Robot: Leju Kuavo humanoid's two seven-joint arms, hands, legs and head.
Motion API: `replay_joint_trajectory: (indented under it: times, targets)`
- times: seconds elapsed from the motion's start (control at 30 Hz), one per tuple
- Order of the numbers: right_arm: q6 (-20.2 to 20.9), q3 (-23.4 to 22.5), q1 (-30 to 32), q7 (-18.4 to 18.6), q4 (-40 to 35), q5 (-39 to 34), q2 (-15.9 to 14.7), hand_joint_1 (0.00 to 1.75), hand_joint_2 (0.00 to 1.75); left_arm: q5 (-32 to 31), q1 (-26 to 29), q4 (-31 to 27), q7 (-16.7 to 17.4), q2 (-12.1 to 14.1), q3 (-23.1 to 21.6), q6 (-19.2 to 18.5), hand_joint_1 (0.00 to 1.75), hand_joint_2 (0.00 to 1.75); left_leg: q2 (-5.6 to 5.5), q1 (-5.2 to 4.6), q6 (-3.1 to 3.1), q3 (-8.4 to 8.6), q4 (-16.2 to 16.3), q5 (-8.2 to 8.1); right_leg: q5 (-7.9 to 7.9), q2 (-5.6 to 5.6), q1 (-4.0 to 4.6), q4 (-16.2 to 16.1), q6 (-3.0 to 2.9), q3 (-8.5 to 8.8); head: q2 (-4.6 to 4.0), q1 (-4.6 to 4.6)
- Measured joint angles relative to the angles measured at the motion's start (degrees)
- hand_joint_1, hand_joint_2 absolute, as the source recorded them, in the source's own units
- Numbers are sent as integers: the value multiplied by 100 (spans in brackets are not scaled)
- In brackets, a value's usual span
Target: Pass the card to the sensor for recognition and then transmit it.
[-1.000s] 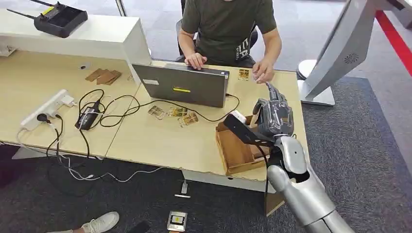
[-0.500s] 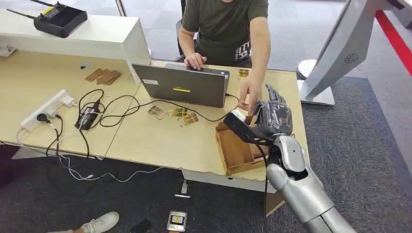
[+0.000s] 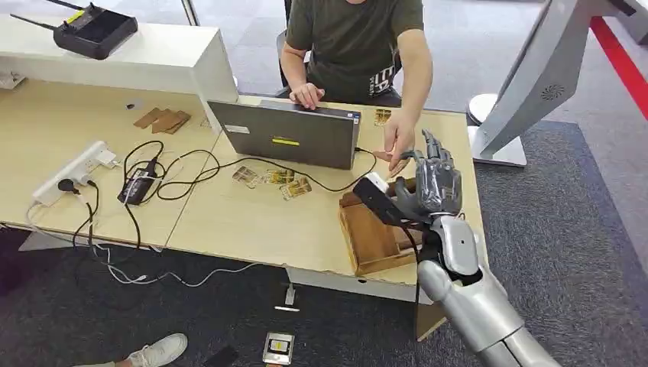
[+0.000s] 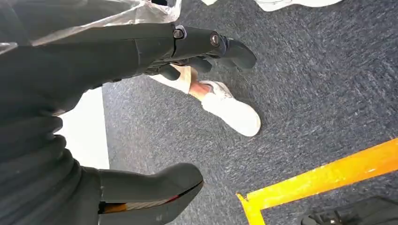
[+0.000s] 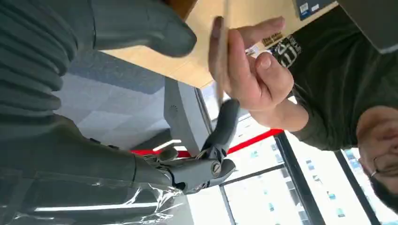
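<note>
Above the wooden tray at the bench edge, right hand is raised, fingers apart, grasping nothing. Person's hand just beside it pinches the card edge-on between its own thumb and fingers. Laptop behind carries a yellow sticker, unreadable. Left hand hangs over carpet, released.

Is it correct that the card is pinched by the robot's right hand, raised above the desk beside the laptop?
Not quite. The card is pinched by the person's hand, not by the robot's right hand. The right wrist view shows the robot's fingers spread apart and off the card. The rest holds: it is raised above the desk beside the laptop.
</note>
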Motion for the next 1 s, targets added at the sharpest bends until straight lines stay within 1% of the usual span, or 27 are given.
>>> replay_joint_trajectory:
  times: [0.07,0.1,0.23,0.27,0.3,0.37,0.4,0.47,0.5,0.53,0.57,0.63,0.67,0.7,0.73,0.87,0.93,0.97,1.0]
  targets:
    - [-567,-79,77,-175,0,-528,-4,0,175,7,11,0,-7,0,0,41,0,175,0,0,0,1,1,0,0,0,0,-1,0,0,0,0]
    - [-905,-178,129,-292,0,-929,-17,0,175,15,22,0,-9,0,0,59,0,175,0,0,0,1,1,0,0,0,0,-2,0,0,0,2]
    - [-1795,-567,382,-803,0,-2253,-147,0,175,48,80,0,-13,2,0,151,0,175,0,-1,1,1,2,-1,0,0,-1,-8,1,2,0,2]
    - [-1981,-701,474,-963,-2,-2423,-192,0,175,61,105,0,-28,4,2,186,0,175,-1,-1,2,1,2,-2,0,0,-1,-9,1,2,0,0]
    - [-2063,-884,596,-1116,-11,-2474,-238,0,175,74,136,0,-46,9,4,221,0,175,-1,-1,4,2,1,-3,0,0,-1,-11,1,5,0,2]
    - [-2082,-1300,844,-1343,-20,-2561,-299,0,175,126,190,0,-66,13,7,262,0,175,-2,-2,6,0,2,-5,0,0,-2,-13,1,5,0,0]
    - [-2087,-1489,964,-1529,-31,-2754,-347,0,175,159,217,0,-98,20,9,293,0,175,-2,-2,7,2,2,-6,-1,0,-2,-14,2,4,0,2]
    - [-2089,-1883,1276,-1853,-26,-3305,-437,0,175,235,272,0,-168,39,33,347,0,175,-2,0,10,3,2,-9,-3,-2,-1,-20,4,8,0,2]
    - [-2089,-2088,1439,-1996,33,-3741,-514,0,175,284,311,0,-206,46,55,376,0,175,-7,0,11,4,2,-10,-5,-6,-1,-21,7,12,0,-2]
    - [-2089,-2264,1590,-2113,144,-4134,-596,0,175,323,350,0,-243,59,74,400,0,175,-8,0,12,1,2,-11,-6,-10,-1,-21,8,15,0,2]
    - [-2087,-2389,1726,-2173,221,-4332,-652,0,175,354,386,2,-258,70,85,422,0,175,-8,-2,12,-2,2,-11,-6,-10,-2,-20,8,10,0,4]
    - [-2043,-2599,1895,-2230,543,-4820,-783,0,175,481,442,2,-343,101,129,512,0,175,-2,-1,12,1,1,-19,-5,2,0,-22,7,8,0,0]
    - [-1961,-2647,1956,-2402,851,-5207,-840,0,175,526,453,2,-383,105,146,538,0,175,-3,0,13,5,1,-20,-6,2,0,-25,8,12,0,0]
    - [-1810,-2680,2023,-2474,1112,-5573,-883,0,175,560,471,2,-422,114,155,564,0,175,-7,-1,13,6,1,-20,-9,-1,0,-24,8,16,0,2]
    - [-1556,-2699,2075,-2485,1513,-5977,-918,0,175,586,507,0,-444,127,177,584,0,175,-7,1,14,7,1,-21,-9,-1,1,-25,9,20,0,4]
    - [-595,-2704,2418,-2708,2677,-6805,-920,0,175,772,581,4,-634,188,232,581,0,175,-8,4,16,9,1,-24,-12,-2,4,-26,10,17,0,-2]
    - [136,-2813,2644,-2542,3332,-7801,-848,0,175,892,609,9,-759,232,262,570,0,175,-12,7,13,11,1,-28,-22,-12,8,-26,10,23,0,2]
    - [257,-2885,2786,-2486,3597,-8145,-784,0,175,938,630,11,-813,249,267,564,0,175,-13,7,13,10,0,-29,-25,-14,8,-24,8,26,0,-2]
    - [248,-2931,2899,-2288,3806,-8308,-711,0,175,975,652,15,-865,271,271,559,0,175,-13,7,8,10,-1,-34,-27,-14,8,-22,6,25,0,4]
